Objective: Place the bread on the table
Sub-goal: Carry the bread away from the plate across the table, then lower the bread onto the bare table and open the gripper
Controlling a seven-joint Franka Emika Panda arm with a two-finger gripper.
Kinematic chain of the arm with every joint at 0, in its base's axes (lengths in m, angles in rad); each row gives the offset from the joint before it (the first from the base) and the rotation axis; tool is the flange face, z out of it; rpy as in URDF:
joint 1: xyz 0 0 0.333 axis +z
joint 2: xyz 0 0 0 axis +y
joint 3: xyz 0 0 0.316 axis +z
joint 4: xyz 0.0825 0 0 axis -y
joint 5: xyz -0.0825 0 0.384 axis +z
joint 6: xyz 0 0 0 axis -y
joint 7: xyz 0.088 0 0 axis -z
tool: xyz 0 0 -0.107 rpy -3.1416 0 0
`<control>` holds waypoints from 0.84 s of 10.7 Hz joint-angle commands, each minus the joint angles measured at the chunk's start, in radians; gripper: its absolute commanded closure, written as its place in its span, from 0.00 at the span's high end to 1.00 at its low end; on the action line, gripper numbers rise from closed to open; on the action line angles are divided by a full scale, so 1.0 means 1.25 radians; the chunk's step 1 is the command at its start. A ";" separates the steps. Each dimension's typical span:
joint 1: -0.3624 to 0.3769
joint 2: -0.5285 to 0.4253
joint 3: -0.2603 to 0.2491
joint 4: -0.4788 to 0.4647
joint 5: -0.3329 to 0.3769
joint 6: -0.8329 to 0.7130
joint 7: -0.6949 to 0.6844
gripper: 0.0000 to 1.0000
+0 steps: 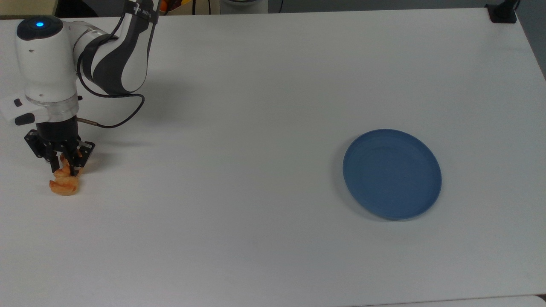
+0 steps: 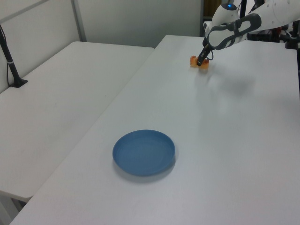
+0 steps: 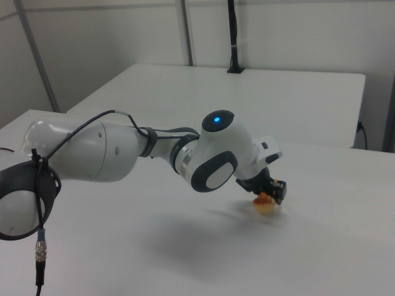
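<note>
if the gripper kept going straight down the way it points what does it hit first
Most likely the bread, which lies on the table right under the gripper, between its spread fingers. Whether the fingertips reach the tabletop first is unclear.

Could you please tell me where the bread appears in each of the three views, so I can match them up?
Top view: the bread lies on the table near the top view's left edge.
Left view: bread near the far top, right of centre.
Right view: bread right of centre.
Shared landmark: the tool just above it.
</note>
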 commanded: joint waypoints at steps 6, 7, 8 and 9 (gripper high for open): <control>0.002 -0.006 -0.007 -0.010 0.073 0.008 -0.068 1.00; 0.002 -0.011 -0.013 -0.010 0.082 0.006 -0.067 1.00; 0.002 -0.022 -0.013 -0.010 0.090 0.006 -0.064 1.00; 0.003 -0.038 -0.013 -0.010 0.093 0.003 -0.059 1.00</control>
